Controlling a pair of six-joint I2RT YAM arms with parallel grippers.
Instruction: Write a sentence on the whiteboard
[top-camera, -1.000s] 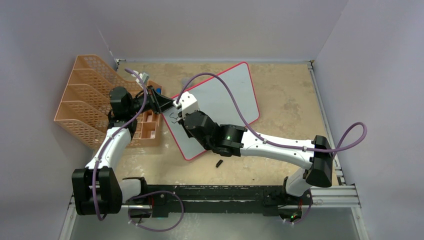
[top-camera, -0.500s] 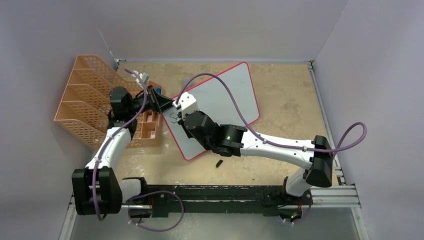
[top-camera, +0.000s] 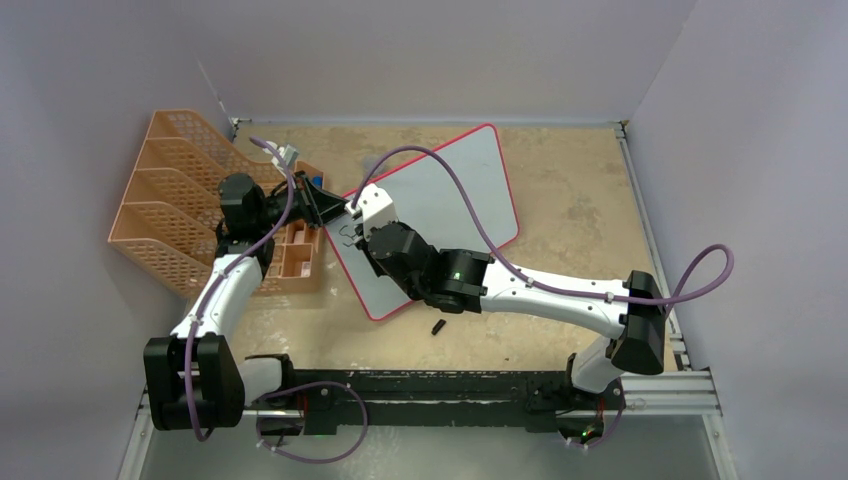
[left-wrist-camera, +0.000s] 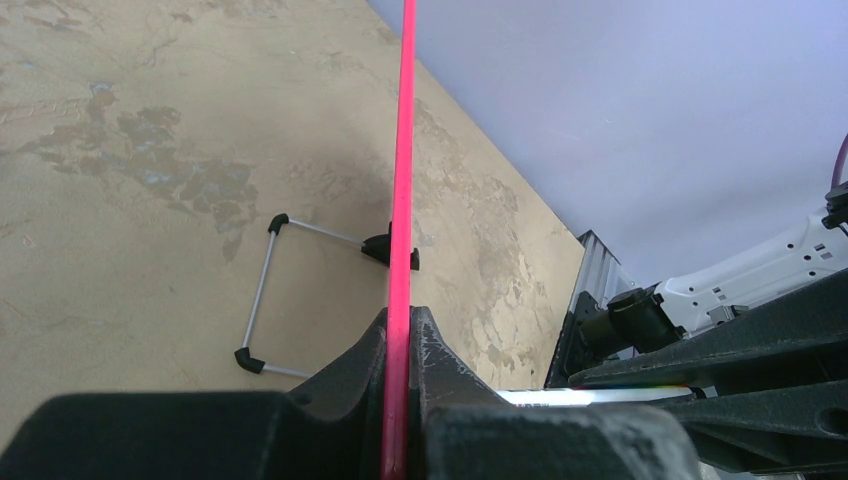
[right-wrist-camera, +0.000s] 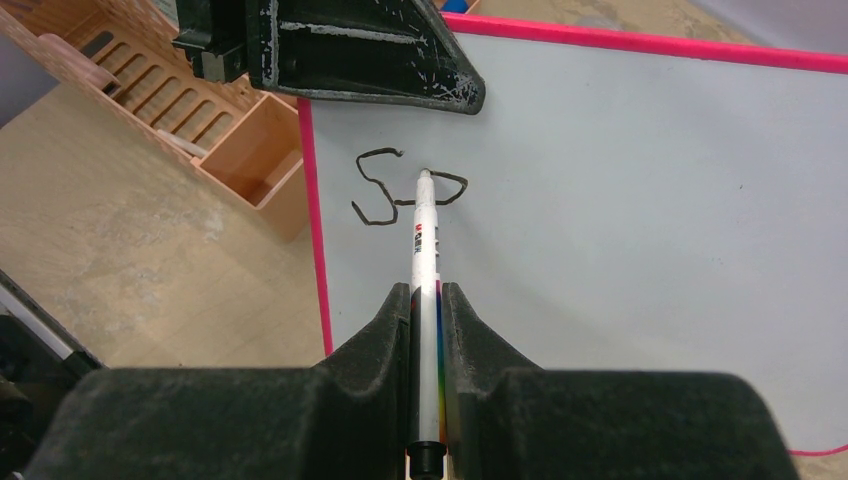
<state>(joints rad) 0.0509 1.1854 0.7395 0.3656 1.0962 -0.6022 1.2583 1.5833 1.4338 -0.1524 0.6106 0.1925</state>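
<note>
The whiteboard (top-camera: 440, 195) stands tilted on the table, pale with a red-pink frame. My left gripper (top-camera: 335, 208) is shut on its top frame edge; in the left wrist view the red edge (left-wrist-camera: 403, 150) runs between the closed fingers (left-wrist-camera: 445, 350). My right gripper (top-camera: 352, 232) is shut on a white marker (right-wrist-camera: 425, 250), whose tip touches the board (right-wrist-camera: 620, 250). Of the sentence (right-wrist-camera: 385, 190), only a black "S" and a looped stroke of a second letter show, near the board's upper left corner.
An orange mesh file rack (top-camera: 170, 200) and an orange compartment tray (top-camera: 295, 250) stand left of the board. A small black cap (top-camera: 438, 327) lies on the table in front of the board. The board's wire stand (left-wrist-camera: 262, 300) with black feet shows behind it.
</note>
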